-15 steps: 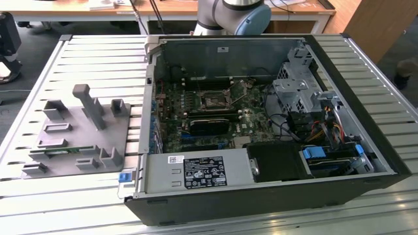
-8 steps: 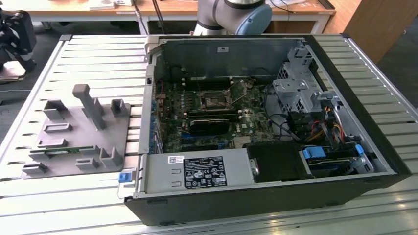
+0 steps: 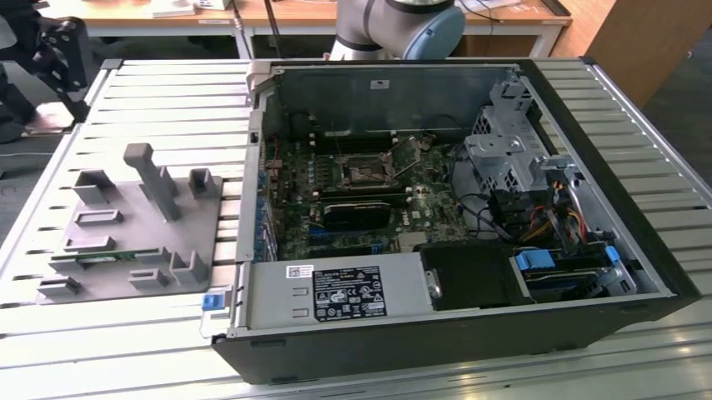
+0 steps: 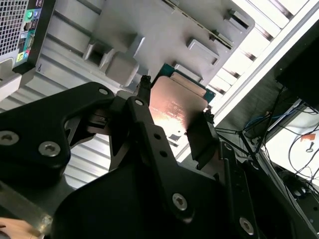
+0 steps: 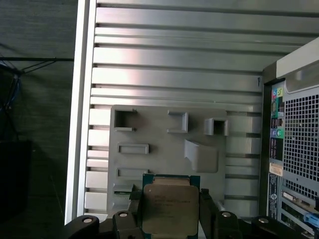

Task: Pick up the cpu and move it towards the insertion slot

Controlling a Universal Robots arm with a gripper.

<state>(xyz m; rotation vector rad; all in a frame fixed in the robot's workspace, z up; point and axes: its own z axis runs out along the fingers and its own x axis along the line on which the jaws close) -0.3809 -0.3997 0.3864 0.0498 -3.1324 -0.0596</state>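
Status: my black two-finger gripper (image 5: 171,211) is clamped on the cpu (image 5: 169,206), the flat square chip with a shiny silver metal lid and thin green rim, one finger on each of two opposite edges. In the second wrist view the same chip (image 4: 177,102) sits between my fingertips (image 4: 199,134) with its lid catching a reddish reflection, and it looks clear of the surface below, so I judge the pick done and the chip held in the air. Directly beyond the chip, under my fingers, is the grey plastic fixture plate (image 5: 164,144) with its rectangular recesses and raised blocks, resting on the ribbed aluminium table (image 5: 174,64). The key relation: the insertion slot (image 3: 365,172), the square socket with dark centre and silver frame on the green motherboard, lies inside the open black computer case (image 3: 623,217), and I am not over it yet. In the first wrist view the perforated rear panel of that case (image 5: 299,149) stands off to one side of my fingers, near but apart, so the socket lies sideways from me across the case wall, not below (I cannot tell how high that wall stands against the chip). The chip is square, so no long axis to speak of; what I judge matters is keeping its lid level and its edges square to the socket frame. The narrow green memory stick (image 3: 106,258) lies in the fixture, untouched.
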